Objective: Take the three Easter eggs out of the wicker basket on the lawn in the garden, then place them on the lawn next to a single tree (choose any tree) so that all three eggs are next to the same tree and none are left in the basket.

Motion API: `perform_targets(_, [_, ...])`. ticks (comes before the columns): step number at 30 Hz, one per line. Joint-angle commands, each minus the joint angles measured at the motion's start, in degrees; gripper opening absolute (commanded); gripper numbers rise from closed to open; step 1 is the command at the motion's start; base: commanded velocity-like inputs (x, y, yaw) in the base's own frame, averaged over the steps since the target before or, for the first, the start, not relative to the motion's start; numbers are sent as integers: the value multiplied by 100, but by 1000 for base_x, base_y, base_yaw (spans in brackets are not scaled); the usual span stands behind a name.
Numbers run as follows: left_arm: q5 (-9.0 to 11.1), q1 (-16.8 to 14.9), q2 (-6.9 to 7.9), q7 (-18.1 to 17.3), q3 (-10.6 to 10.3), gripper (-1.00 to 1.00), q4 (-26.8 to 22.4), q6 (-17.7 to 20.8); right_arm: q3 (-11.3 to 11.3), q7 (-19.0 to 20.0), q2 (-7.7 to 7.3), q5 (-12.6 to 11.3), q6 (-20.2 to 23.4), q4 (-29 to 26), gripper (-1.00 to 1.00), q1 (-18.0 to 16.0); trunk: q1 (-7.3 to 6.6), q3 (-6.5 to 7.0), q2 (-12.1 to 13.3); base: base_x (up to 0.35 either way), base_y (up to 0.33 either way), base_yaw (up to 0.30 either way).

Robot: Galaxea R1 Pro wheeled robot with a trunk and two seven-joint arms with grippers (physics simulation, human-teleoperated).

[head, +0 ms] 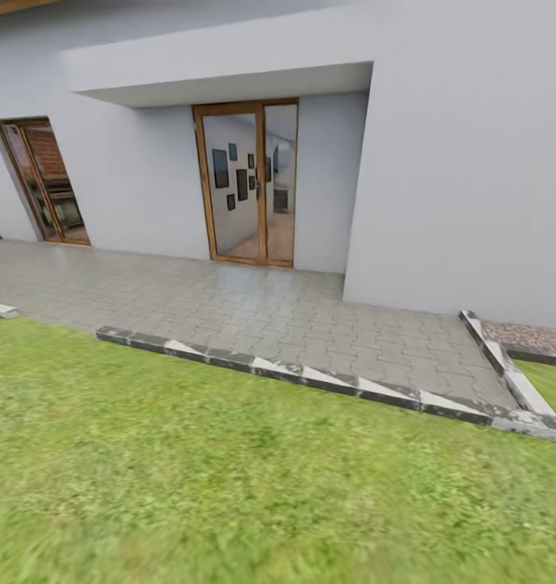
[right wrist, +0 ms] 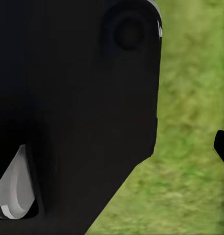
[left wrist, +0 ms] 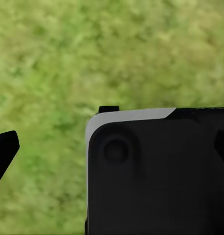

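Jaws, left: could not be told how far open; one dark fingertip (left wrist: 5, 149) seen at the frame edge of the left wrist view, another dark tip (left wrist: 222, 144) at the opposite edge, nothing seen gripped or touched between them.
Jaws, right: could not be told how far open; a single dark fingertip (right wrist: 222, 147) seen at the edge of the right wrist view, nothing seen held or touched.
Beyond left jaws: mottled green lawn (left wrist: 116, 54), blurred; a black robot body panel (left wrist: 161, 176) with a pale grey rim sat between the tips.
Beyond right jaws: same grass (right wrist: 190, 161), beside a large black body panel (right wrist: 72, 107) with a round recess and a pale grey part at one corner.
Lawn, head view: wide green grass (head: 229, 470) spread across the near ground.
Patio: grey paved patio (head: 253, 304) lay past the grass, edged by a dark and pale stone kerb (head: 326, 380) touching the grass.
House: white house wall (head: 456, 162) rose behind the paving, with a wood-framed glass door (head: 249, 182) under an overhang and a second wood-framed door (head: 44, 182) further left.
Gravel: small gravel strip (head: 525, 334) at the right, behind the kerb corner.
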Motion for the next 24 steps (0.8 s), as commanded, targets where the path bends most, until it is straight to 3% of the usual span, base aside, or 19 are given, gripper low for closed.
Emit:
perform_targets(1, [-3,-4,0,6,-6,100,6,-19,1,-7,1,-2,-15,-4,100,2,4,-9,-3,312,0,197])
perform_targets(17, [-3,-4,0,6,-6,100,6,-21,4,-7,1,-2,-15,-4,100,2,4,-74,-3,312,0,210])
perform_targets(24, [-3,-4,0,6,-6,100,6,-20,-6,-7,0,-2,-15,-4,100,2,4,-81,-3,311,0,61])
